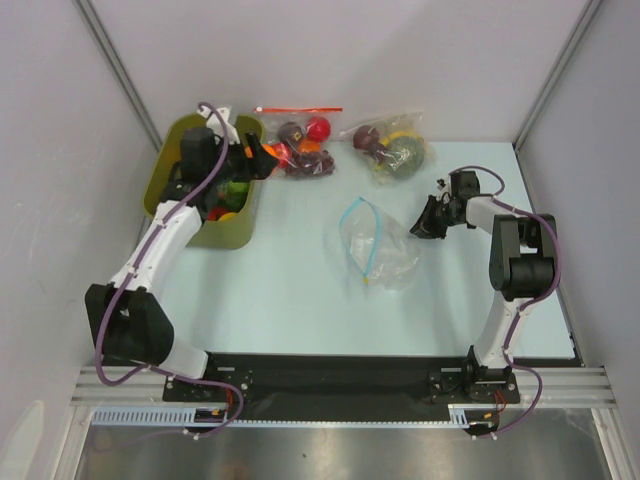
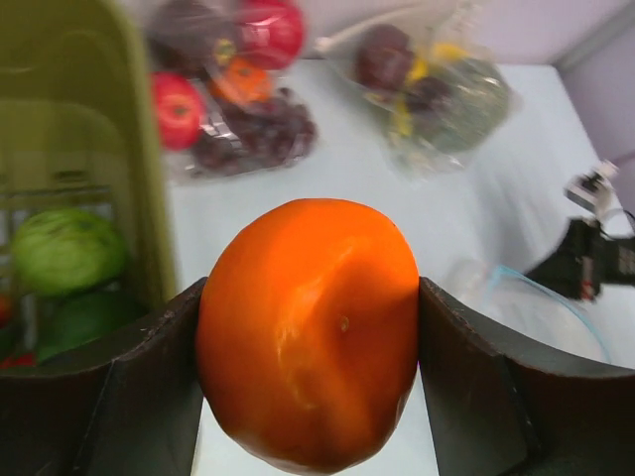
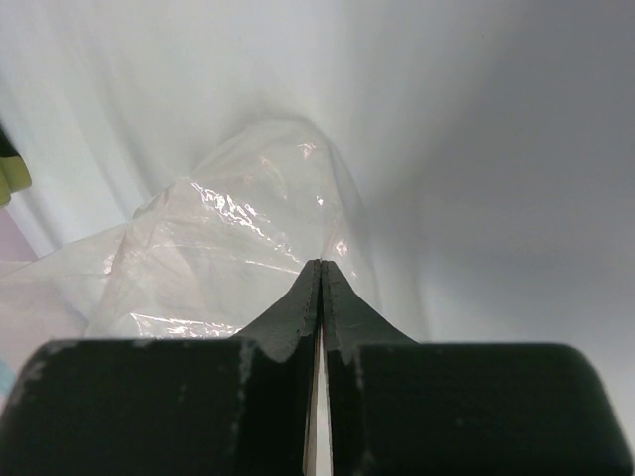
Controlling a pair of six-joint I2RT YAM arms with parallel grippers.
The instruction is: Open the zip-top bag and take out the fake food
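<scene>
The zip-top bag [image 1: 382, 252] lies flat and looks empty mid-table, its light-blue zip strip [image 1: 353, 235] standing open in a loop. My right gripper [image 1: 430, 224] is shut at the bag's right corner; in the right wrist view the crinkly plastic [image 3: 228, 258] runs up to its closed tips [image 3: 322, 266]. My left gripper [image 1: 262, 158] is shut on the orange fruit [image 2: 308, 332] and holds it by the right rim of the olive-green bin [image 1: 222, 240]. A light-green fruit [image 2: 62, 248] and a dark-green one [image 2: 84, 319] lie in the bin.
A clear bag with a red-orange zip strip [image 1: 300, 140] and another bag of fruit [image 1: 392, 145] lie at the back of the table. White walls close in the back and both sides.
</scene>
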